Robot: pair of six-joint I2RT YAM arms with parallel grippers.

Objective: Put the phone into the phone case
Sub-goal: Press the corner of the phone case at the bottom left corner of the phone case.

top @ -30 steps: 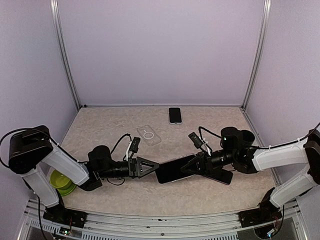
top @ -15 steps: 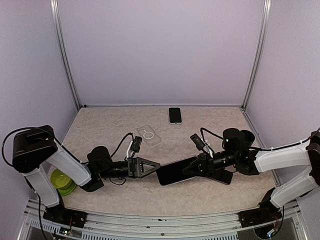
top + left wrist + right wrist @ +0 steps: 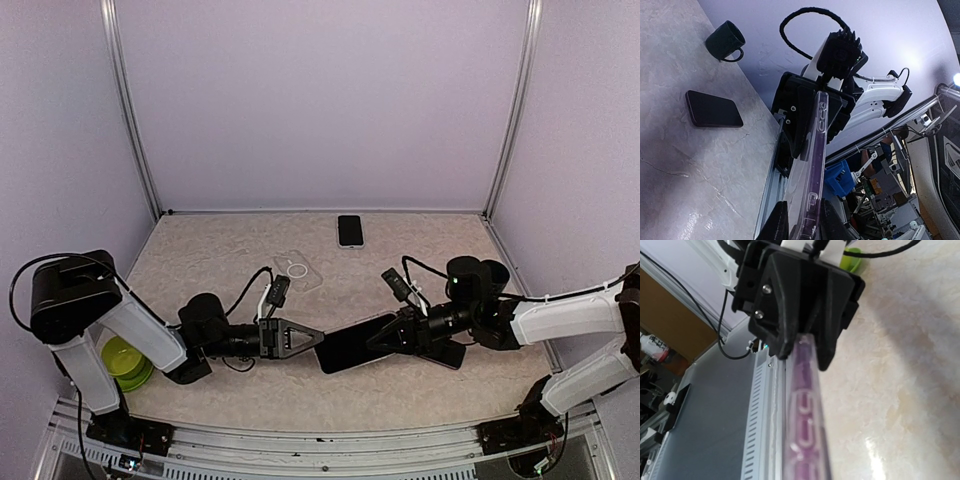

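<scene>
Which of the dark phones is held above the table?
The large dark phone, gripped at its ends by the left gripper and right gripper; the small black phone lies flat, far from both.

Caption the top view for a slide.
Left gripper and right gripper grip opposite ends of the phone; the clear case lies on the table behind.

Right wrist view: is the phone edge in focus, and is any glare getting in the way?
Right wrist view: the phone edge blurs nearest the lens, the left end effector is sharp, glare patches the table. Left wrist view: phone edge crisp, a bright light flares far right.
</scene>
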